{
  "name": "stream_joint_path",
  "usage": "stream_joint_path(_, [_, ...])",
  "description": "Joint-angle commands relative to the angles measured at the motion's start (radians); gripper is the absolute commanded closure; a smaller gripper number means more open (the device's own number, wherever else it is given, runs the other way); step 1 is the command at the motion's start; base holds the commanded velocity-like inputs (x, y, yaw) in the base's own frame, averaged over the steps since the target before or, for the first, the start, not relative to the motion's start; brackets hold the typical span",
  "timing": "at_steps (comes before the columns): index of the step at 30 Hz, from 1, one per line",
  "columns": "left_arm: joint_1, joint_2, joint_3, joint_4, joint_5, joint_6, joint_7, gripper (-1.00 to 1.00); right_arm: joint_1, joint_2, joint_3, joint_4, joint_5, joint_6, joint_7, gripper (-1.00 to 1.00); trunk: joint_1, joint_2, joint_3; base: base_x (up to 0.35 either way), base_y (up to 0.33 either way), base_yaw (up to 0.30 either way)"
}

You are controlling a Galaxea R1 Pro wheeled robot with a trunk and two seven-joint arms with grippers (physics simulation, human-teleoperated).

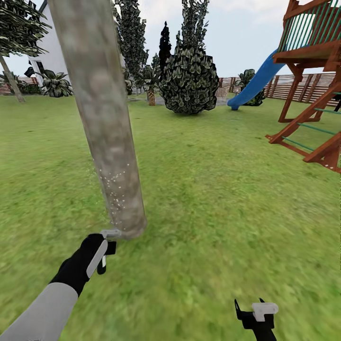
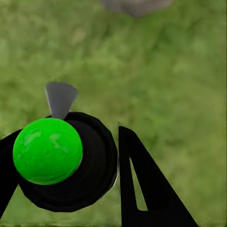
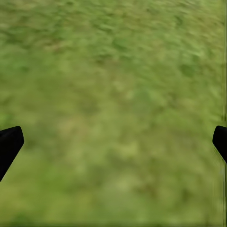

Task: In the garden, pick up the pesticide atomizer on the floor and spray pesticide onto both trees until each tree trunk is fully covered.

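Head view: left gripper point(image 1: 108, 246) clamps atomizer point(image 2: 66, 163) beside speckled tree trunk point(image 1: 102, 118); right gripper point(image 1: 255, 315) fingers spread

obstacle: tree trunk point(image 1: 106, 128) just ahead-left | free: open grass point(image 1: 227, 213) right of it

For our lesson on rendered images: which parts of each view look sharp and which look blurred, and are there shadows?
Head view: tree trunk and playset fairly crisp, grass smeared, no cast shadows. Left wrist view: green ball of the atomizer sharp with soft highlights, lawn blurry. Right wrist view: lawn wholly soft; dark fingertips clear-edged.
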Motion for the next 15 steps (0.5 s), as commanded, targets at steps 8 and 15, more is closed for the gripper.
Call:
stream_joint_path(8, [0.000, -0.001, 0.004, 0.211, 0.008, -0.248, 0.040, 1.00, 0.000, 0.000, 0.000, 0.025, -0.001, 0.000, -0.001, -1.00, 0.000, 0.000, 0.000, 0.069, -0.265, 0.050])
stream_joint_path(15, [0.000, -0.015, 0.004, 0.233, 0.014, -0.289, 0.043, 1.00, 0.000, -0.001, 0.000, 0.025, -0.001, 0.000, -0.001, -1.00, 0.000, 0.000, 0.000, 0.114, -0.271, 0.155])
